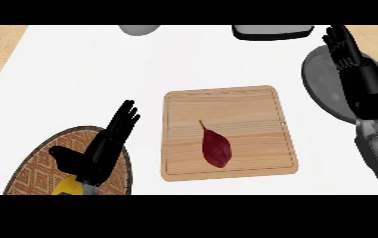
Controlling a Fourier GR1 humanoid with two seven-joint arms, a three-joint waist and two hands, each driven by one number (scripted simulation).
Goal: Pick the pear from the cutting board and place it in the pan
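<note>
A dark red pear (217, 148) with a thin stem lies on the wooden cutting board (251, 107), a little left of the board's middle. The grey pan (322, 77) sits at the right edge of the counter, partly covered by my right arm. My right hand (352, 68) hovers over the pan with its fingers straight, holding nothing. My left hand (102, 147) stands open at the lower left, fingers up, left of the board and apart from the pear.
A round woven mat (44, 162) lies under my left hand, with a yellow object (68, 187) at its lower edge. A grey bowl (140, 29) and a dark tray-like object (269, 32) sit at the far edge of the white counter.
</note>
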